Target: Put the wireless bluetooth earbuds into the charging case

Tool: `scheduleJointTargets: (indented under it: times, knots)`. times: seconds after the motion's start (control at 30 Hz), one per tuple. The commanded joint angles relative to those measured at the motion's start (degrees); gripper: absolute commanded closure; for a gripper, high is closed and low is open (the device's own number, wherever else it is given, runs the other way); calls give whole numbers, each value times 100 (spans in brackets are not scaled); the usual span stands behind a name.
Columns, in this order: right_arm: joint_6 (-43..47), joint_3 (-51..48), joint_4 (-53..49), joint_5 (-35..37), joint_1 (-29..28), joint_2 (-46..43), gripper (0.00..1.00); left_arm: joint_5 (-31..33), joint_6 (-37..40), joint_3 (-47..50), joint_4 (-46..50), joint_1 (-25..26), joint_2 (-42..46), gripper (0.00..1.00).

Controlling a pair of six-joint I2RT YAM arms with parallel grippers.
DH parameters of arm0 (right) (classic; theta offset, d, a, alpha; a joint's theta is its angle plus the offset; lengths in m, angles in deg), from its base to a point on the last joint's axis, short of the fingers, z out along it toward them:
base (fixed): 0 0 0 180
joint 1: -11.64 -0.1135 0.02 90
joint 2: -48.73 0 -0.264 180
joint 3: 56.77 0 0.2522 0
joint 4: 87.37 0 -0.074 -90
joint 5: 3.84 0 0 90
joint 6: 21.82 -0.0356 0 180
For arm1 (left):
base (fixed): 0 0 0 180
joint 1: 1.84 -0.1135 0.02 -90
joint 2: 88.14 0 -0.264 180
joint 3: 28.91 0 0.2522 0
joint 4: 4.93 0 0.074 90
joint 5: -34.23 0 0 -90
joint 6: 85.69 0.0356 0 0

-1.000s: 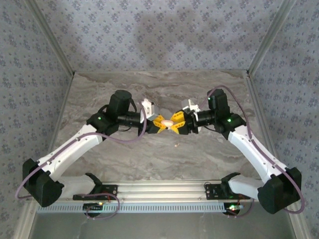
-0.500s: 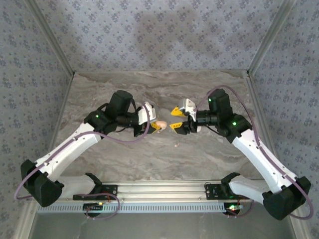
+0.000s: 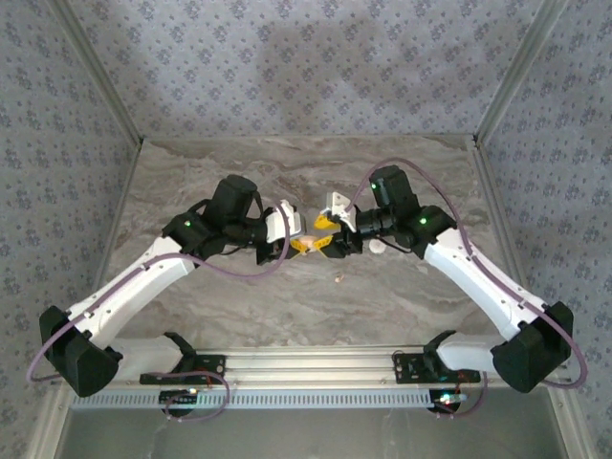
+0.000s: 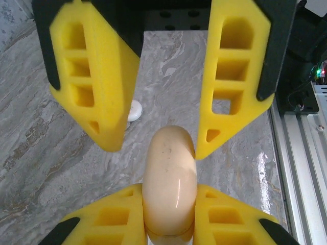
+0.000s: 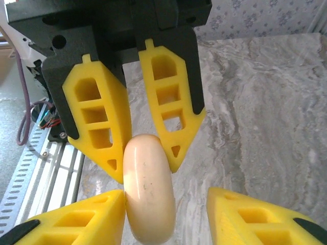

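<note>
We see the left end effector (image 4: 168, 196) pinching the charging case (image 4: 169, 184) edge-on at mid-frame, clear of the grey, marble-veined tabletop (image 3: 239, 306), which we judge offers its free end to the partner arm. The right end effector (image 5: 166, 199) stands spread astride that end, one windowed yellow finger touching the case and the other apart, probably readying to take or open it. The case is a smooth, glossy peach shell with rounded edges, while a tiny pale speck, likely one of the earbuds (image 3: 339, 278), lies on the tabletop just below centre.

Charging case (image 4: 169, 173) between left gripper (image 4: 168, 196), right gripper (image 5: 166, 196) (above table (image 3: 287, 298) centre).
</note>
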Motion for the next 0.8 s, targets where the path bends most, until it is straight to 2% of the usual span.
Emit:
scheduleJointTargets:
  times: [0.0,0.1,0.23,0.3,0.37,0.43,0.6,0.77]
  knots:
    - [114,184,-194,-295,-42,87,53,-45,69,-188,-37,49,41,89]
    - [128,183,-218,-355,-45,117,58,-44,63,-206,-59,59,41,89]
    - [173,186,-256,-444,-51,118,76,-45,59,-215,-85,61,41,89]
    - [248,185,-345,-516,-39,116,83,0,-22,-172,-175,61,50,81]
    - [554,190,-598,-643,13,43,85,93,-246,-52,-404,32,99,63]
    - [568,165,-487,-801,178,-87,85,19,-435,169,-734,-43,225,53]
    - [502,-130,-44,-1261,527,-420,85,-263,-545,723,-1432,-173,605,47]
    - [476,-107,42,-1431,535,-423,85,-502,-527,733,-1367,-166,546,46]
